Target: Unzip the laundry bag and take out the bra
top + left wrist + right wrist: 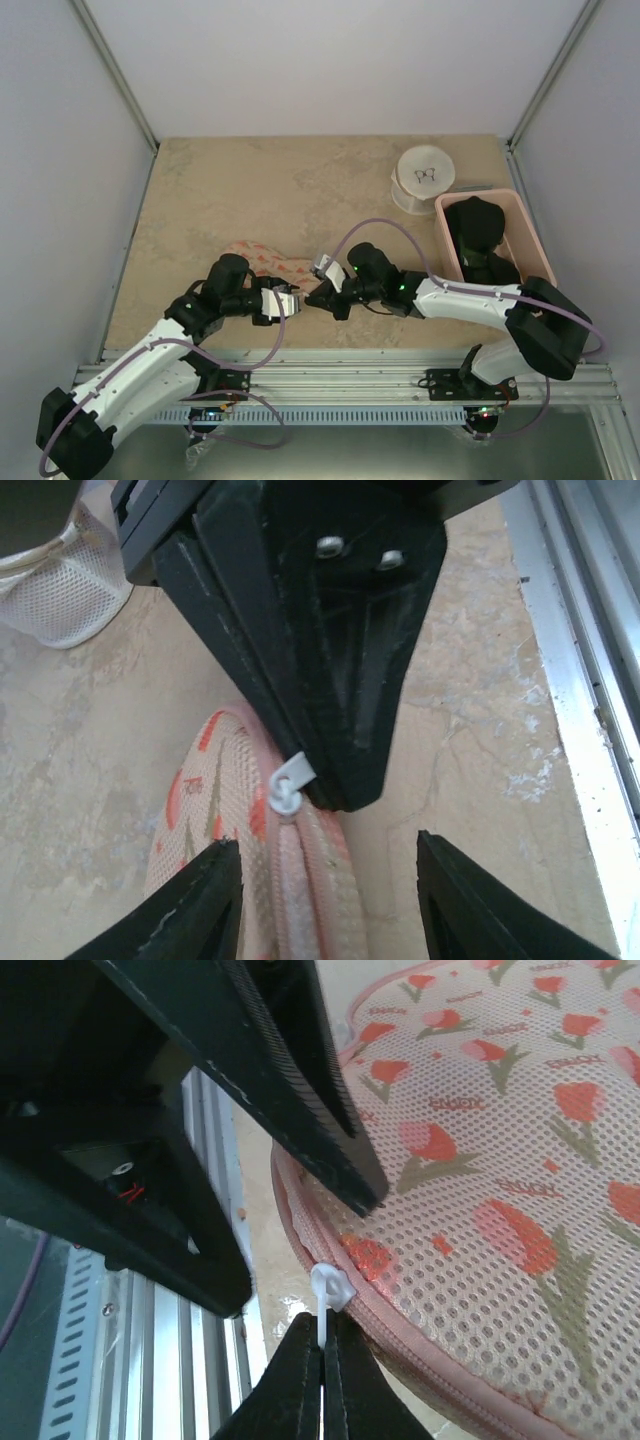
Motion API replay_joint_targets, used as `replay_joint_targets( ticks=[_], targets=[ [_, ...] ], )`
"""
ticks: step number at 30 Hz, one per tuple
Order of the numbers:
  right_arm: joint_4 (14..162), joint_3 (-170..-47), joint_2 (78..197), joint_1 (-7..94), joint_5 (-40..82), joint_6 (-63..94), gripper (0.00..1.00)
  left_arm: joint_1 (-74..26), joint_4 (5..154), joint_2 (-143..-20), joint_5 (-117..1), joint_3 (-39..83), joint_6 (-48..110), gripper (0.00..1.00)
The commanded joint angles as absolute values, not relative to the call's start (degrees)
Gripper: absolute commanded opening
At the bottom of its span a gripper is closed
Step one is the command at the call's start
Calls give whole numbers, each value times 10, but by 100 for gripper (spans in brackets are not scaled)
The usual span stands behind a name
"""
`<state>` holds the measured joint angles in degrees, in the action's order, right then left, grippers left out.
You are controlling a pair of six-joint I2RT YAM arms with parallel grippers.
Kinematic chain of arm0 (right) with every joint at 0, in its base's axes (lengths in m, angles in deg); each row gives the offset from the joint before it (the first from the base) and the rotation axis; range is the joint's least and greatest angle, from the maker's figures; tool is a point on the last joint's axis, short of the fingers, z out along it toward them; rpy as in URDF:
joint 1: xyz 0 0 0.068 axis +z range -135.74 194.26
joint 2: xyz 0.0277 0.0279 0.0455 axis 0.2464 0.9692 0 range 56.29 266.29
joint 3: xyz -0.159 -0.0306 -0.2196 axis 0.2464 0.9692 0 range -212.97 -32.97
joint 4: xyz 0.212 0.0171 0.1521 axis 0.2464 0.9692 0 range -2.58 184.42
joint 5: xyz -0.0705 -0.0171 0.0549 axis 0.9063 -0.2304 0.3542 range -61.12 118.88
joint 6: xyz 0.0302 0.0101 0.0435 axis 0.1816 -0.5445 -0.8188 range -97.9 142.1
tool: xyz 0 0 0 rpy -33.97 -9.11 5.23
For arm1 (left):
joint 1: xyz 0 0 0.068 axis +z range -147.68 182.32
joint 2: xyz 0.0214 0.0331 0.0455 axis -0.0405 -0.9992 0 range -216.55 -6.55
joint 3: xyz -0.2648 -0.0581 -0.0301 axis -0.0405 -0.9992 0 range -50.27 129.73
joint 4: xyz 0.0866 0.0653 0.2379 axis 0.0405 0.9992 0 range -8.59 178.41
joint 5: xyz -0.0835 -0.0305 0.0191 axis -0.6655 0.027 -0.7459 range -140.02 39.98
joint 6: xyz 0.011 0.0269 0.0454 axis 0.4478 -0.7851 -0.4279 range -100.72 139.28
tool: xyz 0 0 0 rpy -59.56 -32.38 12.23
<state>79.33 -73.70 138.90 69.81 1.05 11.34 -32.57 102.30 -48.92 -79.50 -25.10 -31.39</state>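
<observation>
The laundry bag (262, 258), cream-pink mesh with red tulip print and a pink rim, is held up by its rim near the table's front, partly under both arms. My right gripper (322, 1318) is shut on the white zip pull (327, 1290) at the bag's (480, 1160) near rim. In the top view the right gripper (314, 298) meets my left gripper (293, 301) tip to tip. My left gripper (325, 842) is open, its fingers (200, 905) standing either side of the bag's zipped rim (300, 880), just behind the zip pull (290, 785). The bra is hidden.
A pink basket (530, 235) with a dark garment (480, 230) stands at the right. A white round mesh container (423, 178) stands behind it and shows in the left wrist view (60, 590). The metal rail (340, 375) runs along the table's front edge.
</observation>
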Motion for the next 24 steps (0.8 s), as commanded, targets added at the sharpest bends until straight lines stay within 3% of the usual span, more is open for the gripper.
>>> replay_joint_targets(
  ticks=[1,12,24],
  targets=[
    [787,-754,1393,706,6,113,1,-329,985,-492,-783,-262,-302,44],
    [798,-755,1386,707,11,122,1,-330,993,-489,-780,-263,-311,0],
    [826,-723,1363,676,37,139,1,-329,1018,-480,-778,-258,-344,0]
  ],
)
